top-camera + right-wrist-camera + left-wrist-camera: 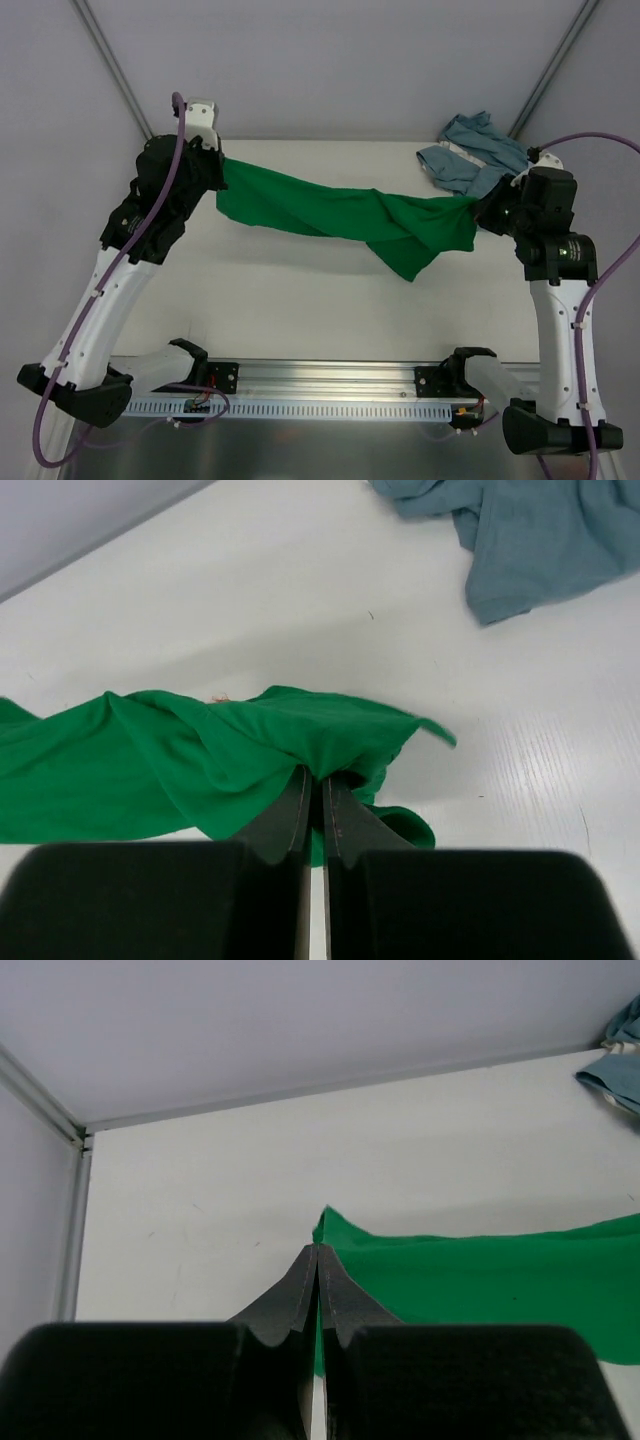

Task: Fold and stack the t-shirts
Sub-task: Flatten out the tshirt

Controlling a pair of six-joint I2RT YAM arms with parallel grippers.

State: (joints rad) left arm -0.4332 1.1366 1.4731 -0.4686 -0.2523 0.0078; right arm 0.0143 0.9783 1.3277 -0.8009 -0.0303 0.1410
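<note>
Here was the green shirt (340, 215), strung between both arms, running from the upper left of the top view to right of centre, its middle sagging in twisted folds toward the table (300, 310). The left gripper (318, 1252) was pinched tight, jaws closed on one corner of the cloth, with a small green tip poking up past the fingers. The right gripper (318, 777) was clamped just as hard on a bunched handful at the other end. The blue shirt (478, 152) lay crumpled in the upper right of the table, near the green one but apart from it, unfolded.

By my reading this was the spreading step: the shirt was stretched but not flat, with no fold made. The next move looked to call for both arms to lower together with even tension, so the twist would drop out and the cloth land smooth. The right grip, on a bunch rather than a clean edge, could leave wrinkles.
</note>
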